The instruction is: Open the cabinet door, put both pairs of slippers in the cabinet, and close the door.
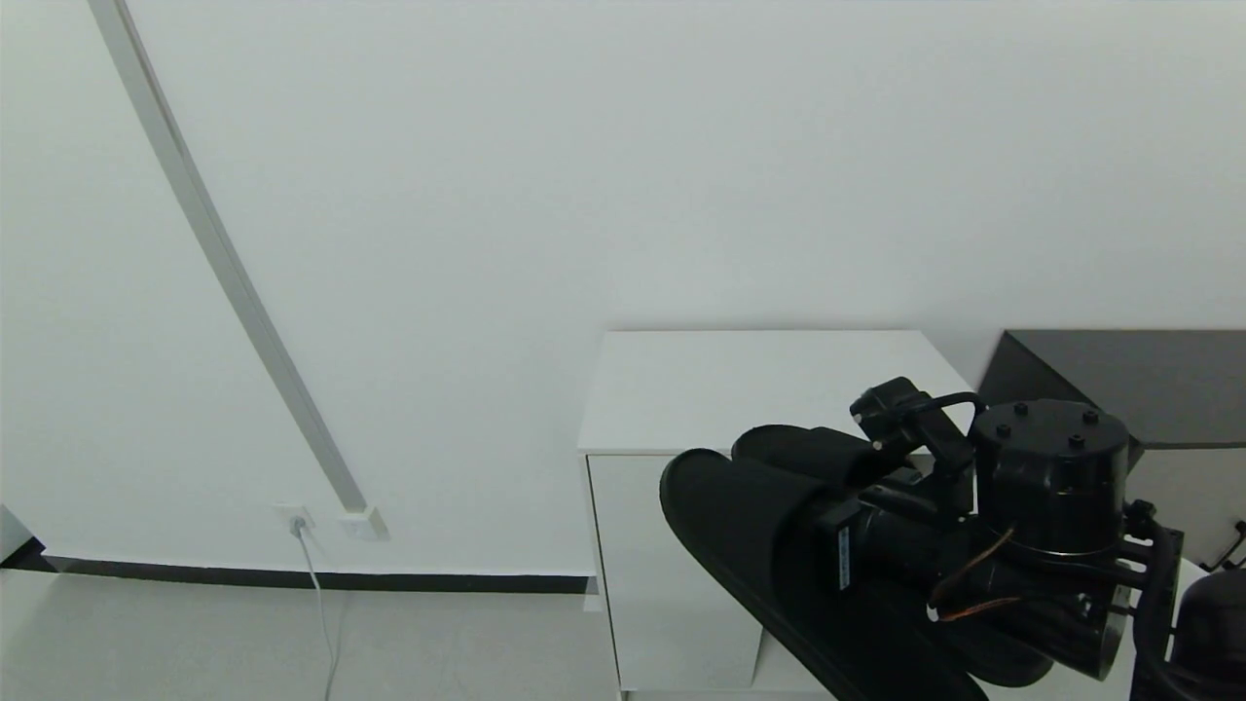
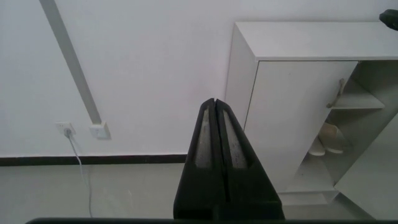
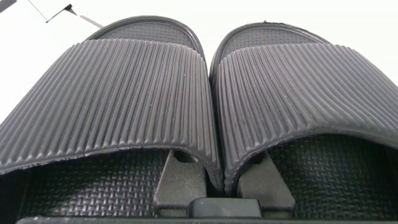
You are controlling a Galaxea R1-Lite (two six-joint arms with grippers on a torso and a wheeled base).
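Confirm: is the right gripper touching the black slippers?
Touching. In the right wrist view the right gripper has a finger inside each of the black slippers, pinching their adjoining edges together.

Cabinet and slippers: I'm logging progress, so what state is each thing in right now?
Cabinet: open, shelves showing.
Pale slippers: lying on a shelf inside the cabinet.
Black slippers: held up as a pair, not yet in the cabinet.
Right gripper: shut on the black slippers.
Left gripper: shut, empty.
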